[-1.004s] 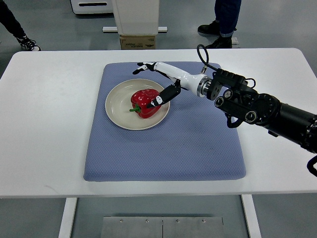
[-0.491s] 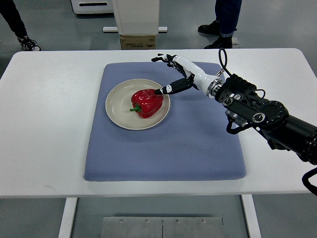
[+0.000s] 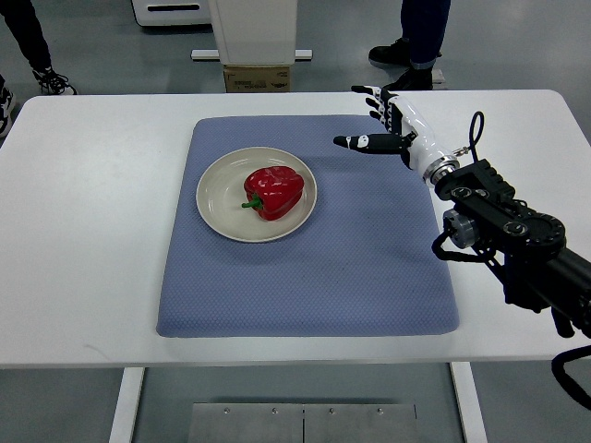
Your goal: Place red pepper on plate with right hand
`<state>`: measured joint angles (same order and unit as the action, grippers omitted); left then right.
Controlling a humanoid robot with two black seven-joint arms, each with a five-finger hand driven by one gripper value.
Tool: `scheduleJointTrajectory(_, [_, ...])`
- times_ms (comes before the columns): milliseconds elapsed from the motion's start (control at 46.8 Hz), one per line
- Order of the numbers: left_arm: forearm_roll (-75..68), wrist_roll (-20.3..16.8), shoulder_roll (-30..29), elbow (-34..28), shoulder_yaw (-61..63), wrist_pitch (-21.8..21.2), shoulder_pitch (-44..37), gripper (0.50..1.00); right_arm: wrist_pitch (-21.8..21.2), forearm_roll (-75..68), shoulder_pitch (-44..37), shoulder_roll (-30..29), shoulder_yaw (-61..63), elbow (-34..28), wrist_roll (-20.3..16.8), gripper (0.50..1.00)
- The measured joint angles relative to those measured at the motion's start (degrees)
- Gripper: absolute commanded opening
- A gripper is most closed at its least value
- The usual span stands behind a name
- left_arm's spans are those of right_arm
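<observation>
A red pepper (image 3: 273, 191) with a green stem lies on its side inside the cream plate (image 3: 216, 197), which sits on the blue mat (image 3: 305, 277). My right hand (image 3: 379, 125) hovers over the mat's far right corner, well to the right of the plate. Its fingers are spread and hold nothing. The black forearm (image 3: 508, 235) runs off toward the lower right edge. No left arm shows.
The white table (image 3: 83, 231) carries the mat. A cardboard box (image 3: 257, 78) and a white stand sit on the floor beyond the far edge. People's legs and shoes stand at the top left and top right.
My right hand drew back to the right, away from the plate. The pepper stays on the plate.
</observation>
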<state>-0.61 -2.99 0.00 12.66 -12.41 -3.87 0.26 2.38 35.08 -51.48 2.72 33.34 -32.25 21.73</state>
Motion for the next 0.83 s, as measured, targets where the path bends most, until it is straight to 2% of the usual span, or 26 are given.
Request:
scheduleJointTrajectory(235, [0.0,0.0,0.0,0.0,0.0,0.0,0.0,1.0,-0.1,-0.9,4.8,0.6,9.0,-0.1,0.3,1.0])
scheduleJointTrajectory(512, [0.0,0.0,0.0,0.0,0.0,0.0,0.0,1.0,0.0,-11.2,5.9,1.6,9.8,-0.2,0.4,1.0])
scheduleJointTrajectory(833, [0.0,0.0,0.0,0.0,0.0,0.0,0.0,1.0,-0.1,-12.9,6.0,1.8,10.9,-0.6,0.4,1.0])
